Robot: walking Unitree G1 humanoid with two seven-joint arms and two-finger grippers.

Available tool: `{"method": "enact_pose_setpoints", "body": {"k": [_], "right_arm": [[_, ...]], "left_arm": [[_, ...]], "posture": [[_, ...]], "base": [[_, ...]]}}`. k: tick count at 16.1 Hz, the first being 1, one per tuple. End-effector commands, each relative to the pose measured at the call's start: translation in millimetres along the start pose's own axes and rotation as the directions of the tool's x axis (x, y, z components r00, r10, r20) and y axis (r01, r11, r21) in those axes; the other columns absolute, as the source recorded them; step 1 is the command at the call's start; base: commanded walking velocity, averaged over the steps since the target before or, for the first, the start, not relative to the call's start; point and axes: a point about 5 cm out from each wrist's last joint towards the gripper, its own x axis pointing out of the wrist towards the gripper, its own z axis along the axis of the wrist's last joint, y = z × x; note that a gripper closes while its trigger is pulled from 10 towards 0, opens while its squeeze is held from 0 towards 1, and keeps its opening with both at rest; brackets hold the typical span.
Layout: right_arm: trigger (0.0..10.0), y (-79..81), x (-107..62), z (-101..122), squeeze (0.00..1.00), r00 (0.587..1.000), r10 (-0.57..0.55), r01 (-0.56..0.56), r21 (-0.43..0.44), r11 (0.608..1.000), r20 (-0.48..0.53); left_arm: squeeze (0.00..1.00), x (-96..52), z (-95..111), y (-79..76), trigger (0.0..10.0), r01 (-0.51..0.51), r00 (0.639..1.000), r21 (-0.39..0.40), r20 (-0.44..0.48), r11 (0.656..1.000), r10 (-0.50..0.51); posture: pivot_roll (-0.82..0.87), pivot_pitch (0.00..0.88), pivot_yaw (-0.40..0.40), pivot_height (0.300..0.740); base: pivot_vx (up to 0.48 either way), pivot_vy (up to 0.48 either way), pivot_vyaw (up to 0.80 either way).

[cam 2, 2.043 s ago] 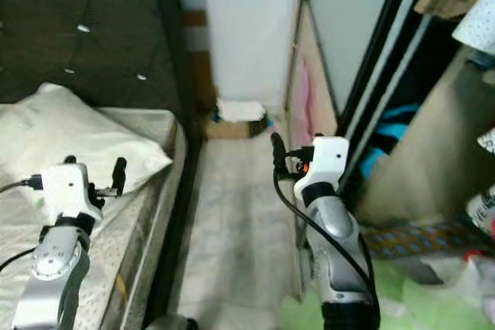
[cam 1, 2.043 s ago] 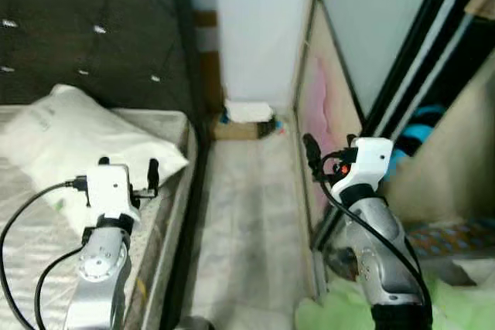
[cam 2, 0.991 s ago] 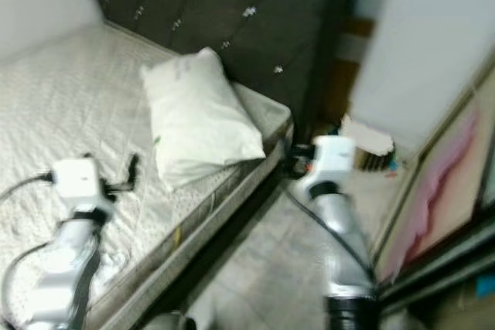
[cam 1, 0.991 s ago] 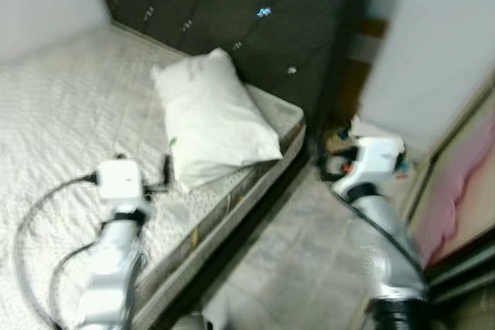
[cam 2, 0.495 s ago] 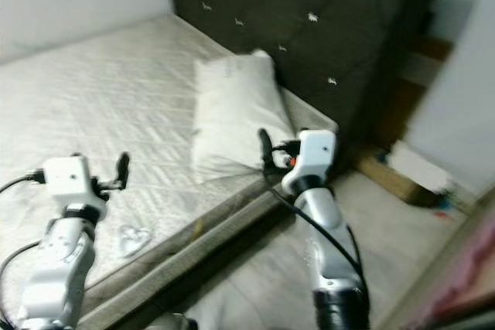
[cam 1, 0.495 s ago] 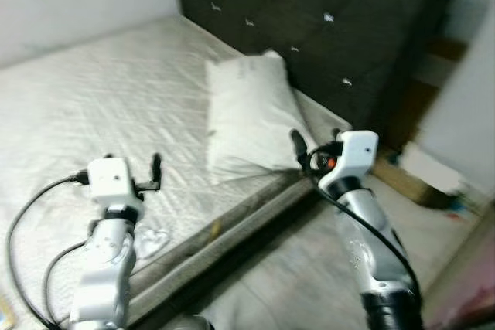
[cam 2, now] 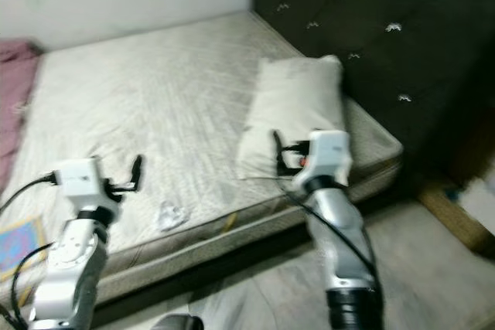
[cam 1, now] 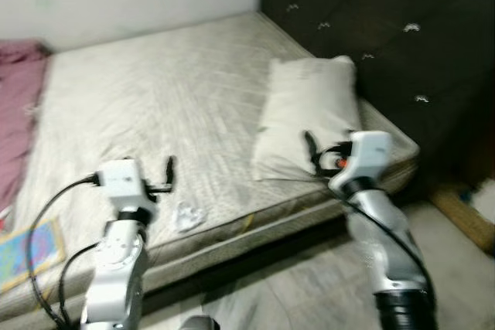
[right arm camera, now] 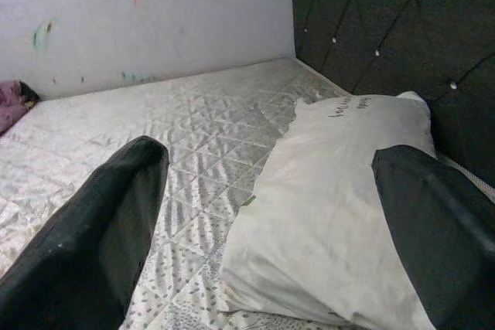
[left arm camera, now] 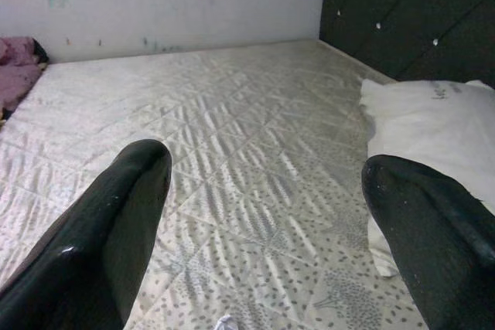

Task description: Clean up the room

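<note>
1. Black fingers spread wide on left gripper (left arm camera: 263, 222), hovering over quilted mattress (cam 1: 155, 106) near its front edge.
2. Black fingers likewise apart on right gripper (right arm camera: 271, 222), empty, at pillow's near end.
3. White pillow (cam 1: 309, 113) at 2 o'clock beside dark tufted headboard (cam 1: 387, 21).
4. Small clear wrapper (cam 1: 188, 216) at 6 o'clock; pink blanket (cam 1: 19, 113) at 9 o'clock.

A home bedroom: bare mattress (cam 1: 178, 98), pillow (cam 1: 305, 113), tufted dark headboard (cam 1: 387, 28)
</note>
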Motion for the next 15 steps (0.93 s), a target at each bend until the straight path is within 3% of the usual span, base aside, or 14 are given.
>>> {"method": "enact_pose_setpoints", "body": {"k": [1,10,15], "right_arm": [[10.0,8.9,3.1,1.0,0.00,1.000,0.030,-0.030,0.020,0.999,0.008],[10.0,8.3,4.4,0.8,0.00,1.000,0.024,-0.024,0.032,0.999,0.009],[10.0,6.6,5.0,0.0,0.00,1.000,0.019,-0.020,0.042,0.999,0.005]], "left_arm": [[0.00,0.2,3.3,7.3,10.0,-0.022,1.000,0.024,0.012,0.999,0.022],[0.00,1.2,3.4,5.1,10.0,0.007,1.000,0.000,0.018,1.000,-0.007],[0.00,0.6,3.3,3.3,10.0,0.025,0.999,-0.013,0.022,1.000,-0.024]], "posture": [[-0.08,0.000,0.005,0.740],[-0.09,0.000,0.004,0.740],[-0.09,0.000,-0.003,0.740]], "base": [[0.000,0.000,0.80],[0.000,0.000,0.79],[0.177,0.000,0.00]]}}
